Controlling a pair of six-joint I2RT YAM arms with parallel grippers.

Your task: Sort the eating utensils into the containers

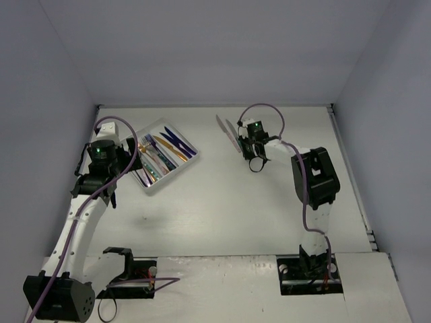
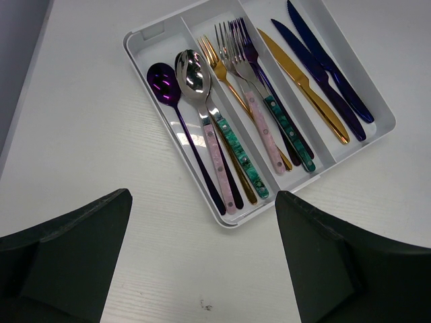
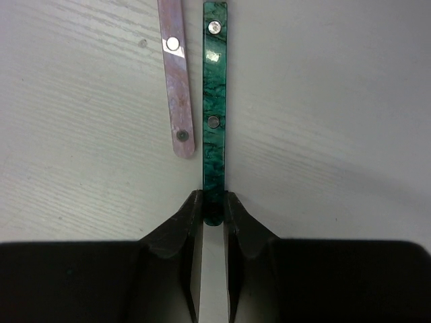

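Observation:
The white three-compartment tray (image 2: pixel 138 42) holds spoons in its left compartment, forks in the middle one, and gold and dark blue knives in the right one. It also shows in the top view (image 1: pixel 176 173). My left gripper (image 2: pixel 202 269) is open and empty over bare table just short of the tray's near end. My right gripper (image 3: pixel 213 205) is shut on the end of a teal-handled utensil (image 3: pixel 215 101). A pink-handled utensil (image 3: pixel 175 74) lies close beside it on the left. In the top view both lie at the back centre (image 1: pixel 230 133); their heads are out of the wrist view.
Grey walls enclose the white table on three sides. The tray sits at the back left near the left wall, angled. The right arm's elbow (image 1: pixel 313 176) stands over the right half of the table.

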